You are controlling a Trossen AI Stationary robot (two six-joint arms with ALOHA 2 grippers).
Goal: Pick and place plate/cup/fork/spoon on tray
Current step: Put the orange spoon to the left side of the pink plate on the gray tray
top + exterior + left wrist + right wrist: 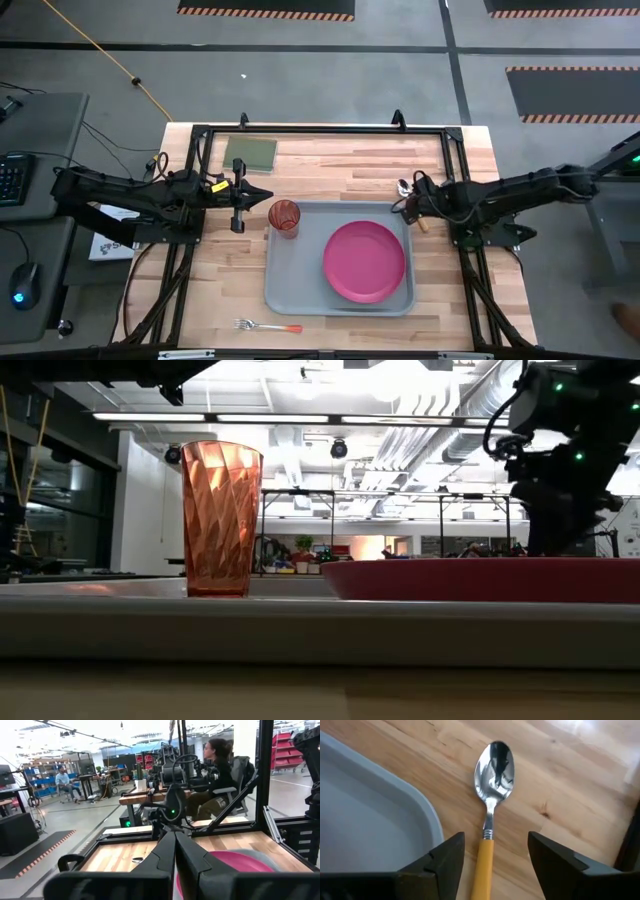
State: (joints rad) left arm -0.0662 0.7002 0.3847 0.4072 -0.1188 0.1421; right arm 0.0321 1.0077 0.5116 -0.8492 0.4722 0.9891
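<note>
Two of four items were done, plate [364, 262] & cup [284, 217] on tray [290, 290]; right gripper [495, 851] hung w/ fingers spread round spoon [490, 800] handle beside tray, fork [266, 326] left on table, left gripper [238, 194] clenched, empty.

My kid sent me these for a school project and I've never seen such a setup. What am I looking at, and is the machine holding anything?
Two dark robot arms work at a wooden table. One camera looks down from above, one sits at table height, one rides on each wrist. The grey-blue tray already holds the pink plate and orange cup. The fork lies on the table near the front edge. The right gripper, open, straddles the spoon beside the tray, holding nothing yet. The left gripper waits shut near the cup.
</note>
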